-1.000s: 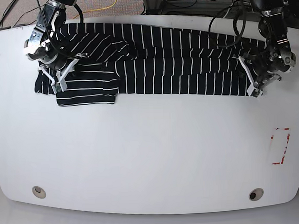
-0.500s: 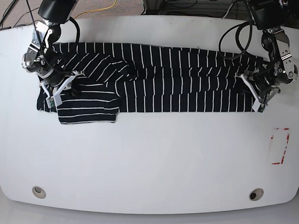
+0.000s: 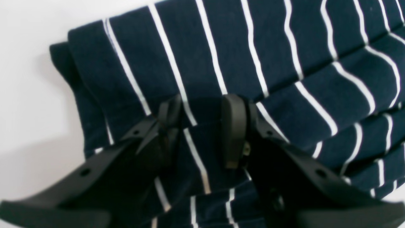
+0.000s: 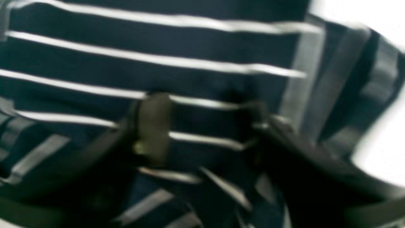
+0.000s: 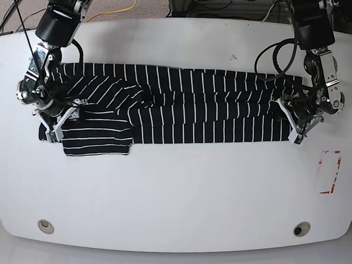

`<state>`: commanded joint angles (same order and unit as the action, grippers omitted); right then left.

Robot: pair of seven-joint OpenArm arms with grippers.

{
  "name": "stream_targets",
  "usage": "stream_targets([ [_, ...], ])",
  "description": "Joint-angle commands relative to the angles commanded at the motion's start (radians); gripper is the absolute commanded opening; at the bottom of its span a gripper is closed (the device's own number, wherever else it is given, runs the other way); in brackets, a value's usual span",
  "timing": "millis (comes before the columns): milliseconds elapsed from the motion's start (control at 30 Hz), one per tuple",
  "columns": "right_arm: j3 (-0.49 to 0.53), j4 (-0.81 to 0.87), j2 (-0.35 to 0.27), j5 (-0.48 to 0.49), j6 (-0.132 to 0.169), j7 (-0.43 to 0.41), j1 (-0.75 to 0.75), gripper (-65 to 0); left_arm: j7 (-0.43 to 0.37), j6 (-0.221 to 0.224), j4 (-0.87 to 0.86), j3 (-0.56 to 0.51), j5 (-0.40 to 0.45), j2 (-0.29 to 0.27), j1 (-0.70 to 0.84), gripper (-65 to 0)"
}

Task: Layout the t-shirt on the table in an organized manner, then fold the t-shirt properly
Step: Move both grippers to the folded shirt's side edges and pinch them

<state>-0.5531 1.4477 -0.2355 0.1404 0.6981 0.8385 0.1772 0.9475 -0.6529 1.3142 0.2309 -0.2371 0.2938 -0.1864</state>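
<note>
Both grippers sit pressed down on the t-shirt (image 5: 181,108), one at each end of it. In the left wrist view the left gripper (image 3: 201,126) has its two dark fingers (image 3: 233,129) a little apart, with a striped fold of cloth bunched between them and rising over their tips; the grip looks open around that fold. The right wrist view is badly blurred: the right gripper (image 4: 202,126) shows its fingers (image 4: 153,126) set wider, with striped cloth lying across the gap, and whether it actually pinches the cloth cannot be told.

In the base view the left gripper (image 5: 298,124) reaches down from the far edge at that view's right, wrist bent, fingers angled toward the near corner of the shirt's hem end. The right gripper (image 5: 57,117) comes down at that view's left, elbow high, fingers at the sleeve and shoulder end.

The shirt is dark with thin white stripes, stretched in a long band across the far half of the table (image 5: 179,196). It is doubled lengthwise, with soft creases along its middle, and one short sleeve sticks out toward the near side by the right gripper. A red rectangular mark (image 5: 330,172) lies near the table's edge, apart from the cloth, and two round metal holes (image 5: 45,225) sit close to the near edge.
</note>
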Motion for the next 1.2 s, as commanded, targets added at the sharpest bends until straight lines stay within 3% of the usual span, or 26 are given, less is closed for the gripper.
stream_targets([
  [33,0.000,0.002,-0.002,0.000,0.000,0.000,0.005,0.0,0.006,0.000,0.005,0.000,0.000,0.000,0.000,-45.3],
  [267,0.000,-0.106,-0.037,0.000,0.000,-0.009,0.107,0.0,0.077,0.000,0.066,0.002,-0.005,-0.003,-0.025,-45.1],
  [533,0.003,-0.436,-0.103,0.000,0.000,-0.147,0.241,0.0,0.095,0.000,0.164,0.002,-0.005,-0.005,-0.020,-45.1],
  [733,0.091,-0.621,-0.141,0.002,0.000,-0.267,0.299,0.0,0.095,0.000,0.180,0.002,-0.005,-0.003,-0.018,-45.1],
  [833,0.112,-0.661,-0.144,0.002,0.000,-0.302,0.301,0.0,0.095,0.000,0.180,0.003,-0.005,-0.003,-0.018,-45.1],
  [1200,0.166,-0.664,-0.094,0.005,0.000,-0.302,0.293,0.0,0.095,0.000,0.180,0.003,-0.005,-0.002,-0.018,-45.1],
])
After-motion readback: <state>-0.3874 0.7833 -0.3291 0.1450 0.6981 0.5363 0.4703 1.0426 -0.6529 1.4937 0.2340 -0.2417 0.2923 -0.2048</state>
